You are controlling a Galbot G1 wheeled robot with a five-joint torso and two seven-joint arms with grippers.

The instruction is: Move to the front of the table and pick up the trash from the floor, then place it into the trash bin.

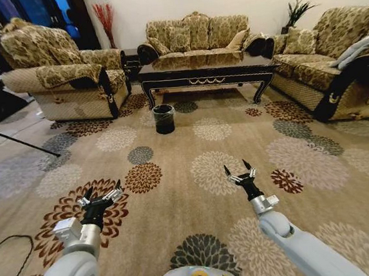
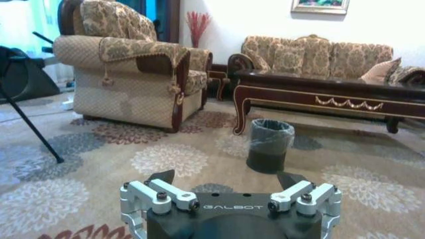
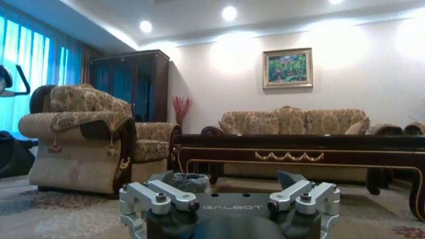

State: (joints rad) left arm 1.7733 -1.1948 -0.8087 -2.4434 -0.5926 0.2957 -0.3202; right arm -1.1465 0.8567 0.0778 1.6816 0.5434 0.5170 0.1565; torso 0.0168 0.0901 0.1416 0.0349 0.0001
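Looking through the head camera, I have both arms low in the frame over the flowered carpet (image 1: 191,144). My left pincer (image 1: 101,198) sits at lower left, fingers spread with nothing between them; the left wrist view confirms it, with both dark fingertips (image 2: 162,176) standing apart. My right pincer (image 1: 240,170) sits right of centre in the lower half, also spread and holding nothing, and its own wrist view shows its fingertips (image 3: 291,178) apart too.

The bench (image 1: 206,73), long, dark and glossy with a gold scroll on its side rail, stands in the upper middle of the head view, well apart from both pincers. The trash bin (image 1: 164,118), round and black with a thin liner over its rim, stands on the carpet just in front of the bench's left end, above and between my two pincers in the frame. In the left wrist view the bin appears right of centre, near the bench's curved leg. I cannot make out any trash on the carpet among the flower patterns.
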